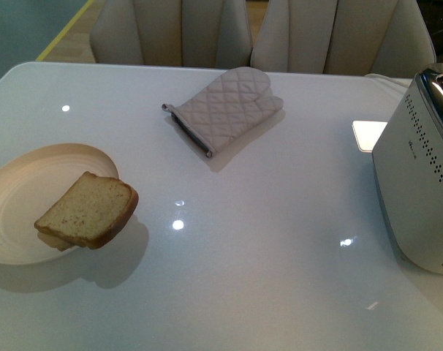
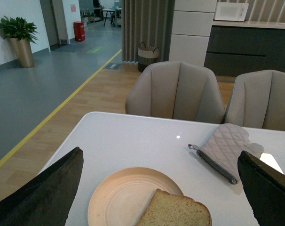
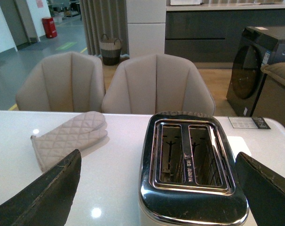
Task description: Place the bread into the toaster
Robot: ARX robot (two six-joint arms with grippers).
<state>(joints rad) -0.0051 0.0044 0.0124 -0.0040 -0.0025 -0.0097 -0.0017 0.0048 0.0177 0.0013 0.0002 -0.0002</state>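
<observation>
Dark left hand (image 2: 160, 155) agape before bread (image 2: 175, 210)

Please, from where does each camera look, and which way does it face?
Front view: on the body, looking down over the table; bread on plate left, toaster right; no arm shows.
Left wrist view: by the bread, facing the chairs; left tool open.
Right wrist view: above the toaster's empty slots, facing the chairs; right tool open.
Shared: the oven mitt appears in all three.
</observation>
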